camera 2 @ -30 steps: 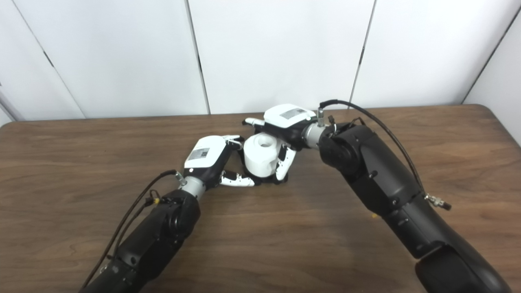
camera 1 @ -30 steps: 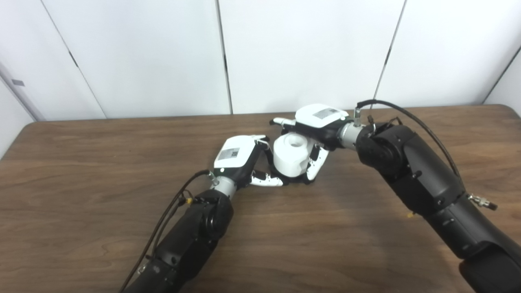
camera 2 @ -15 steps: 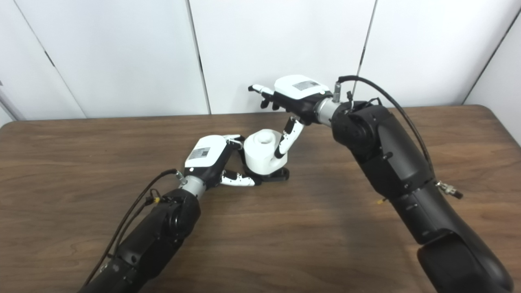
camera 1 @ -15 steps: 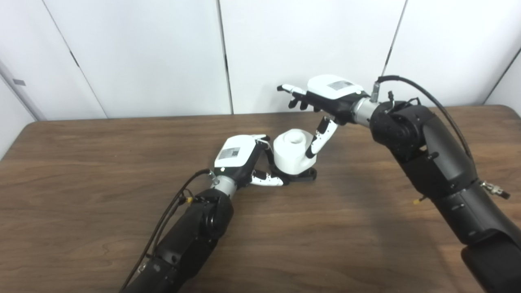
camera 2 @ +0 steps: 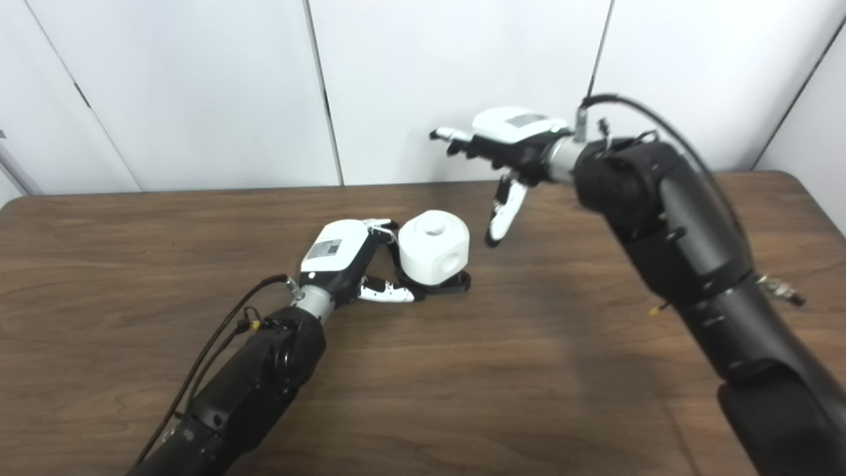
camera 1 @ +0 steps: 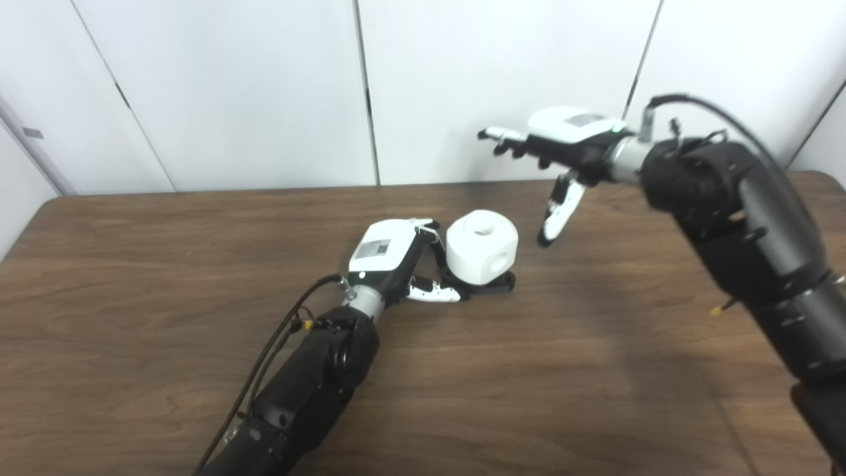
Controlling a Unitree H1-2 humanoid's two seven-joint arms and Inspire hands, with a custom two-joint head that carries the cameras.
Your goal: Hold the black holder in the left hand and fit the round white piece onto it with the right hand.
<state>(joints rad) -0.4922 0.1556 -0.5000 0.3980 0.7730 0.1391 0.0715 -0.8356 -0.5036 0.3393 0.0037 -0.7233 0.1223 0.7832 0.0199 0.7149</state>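
Right hand (camera 1: 562, 135) has lifted clear, fingers spread.
Left hand (camera 1: 390, 254) grips black holder (camera 1: 489, 284); white piece (camera 1: 481, 248) seated on it.

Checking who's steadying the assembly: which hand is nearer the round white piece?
Left. The left hand sits right beside the round white piece, at the black holder beneath it. The right hand is raised, open, off to its right.
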